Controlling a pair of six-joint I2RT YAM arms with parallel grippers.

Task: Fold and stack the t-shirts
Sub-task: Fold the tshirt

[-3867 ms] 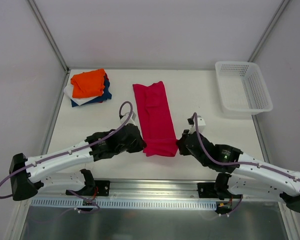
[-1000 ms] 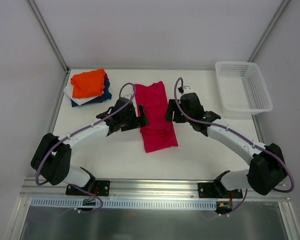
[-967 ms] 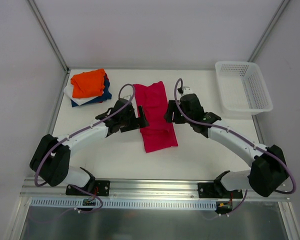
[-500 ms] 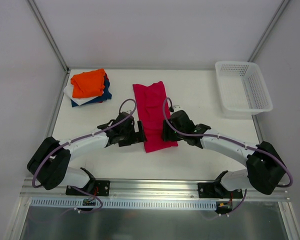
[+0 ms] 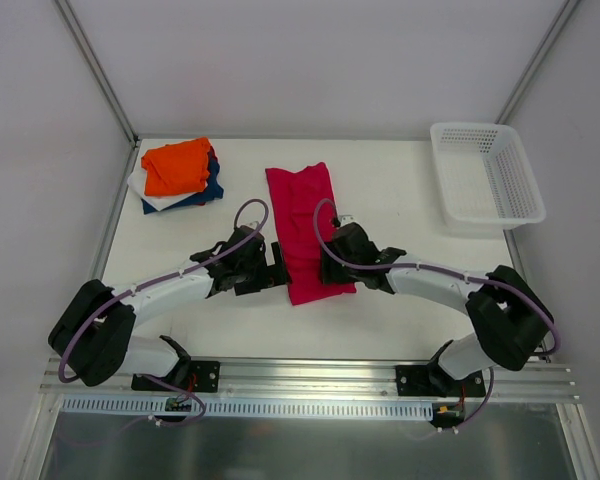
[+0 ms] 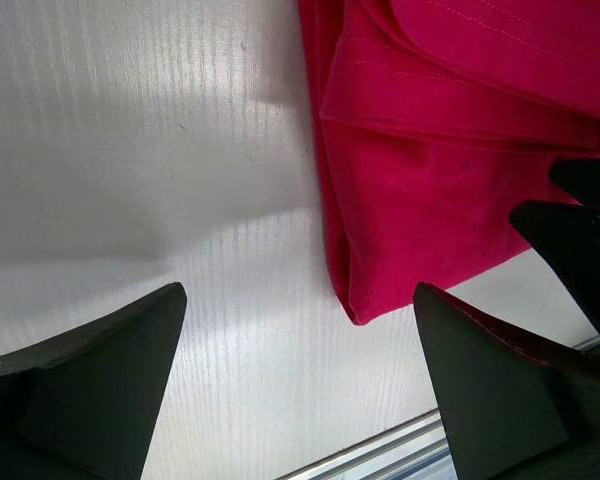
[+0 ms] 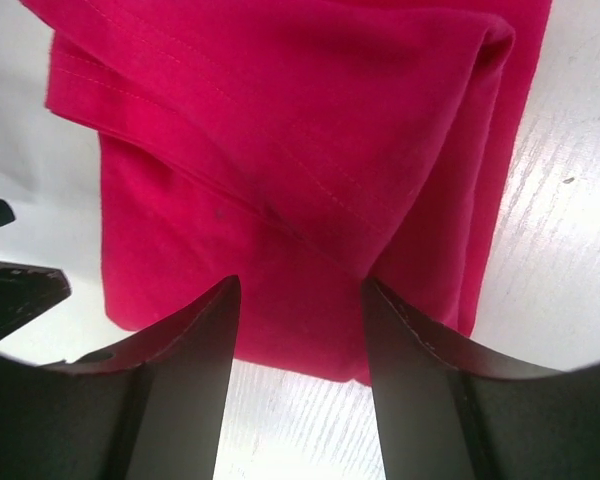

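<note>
Moving from mid-shirt to near hem | left gripper [image 5: 276,270] jaws wide apart, long folded crimson-red cloth t-shirt [image 5: 302,205] just ahead of it | right gripper [image 5: 326,264] narrowed, half apart, cloth beneath | next fold probably prepared

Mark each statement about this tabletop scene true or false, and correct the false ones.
1. The orange tee tops the stack. True.
2. The basket holds a folded tee. False: no tee shows inside it.
3. The left hand and the right hand are both at the near end of the red tee. True.
4. The left hand is shut on the red tee. False: its jaws stand wide open at the tee's corner.
5. The red tee lies on the stack. False: it lies apart from it, mid-table.
</note>
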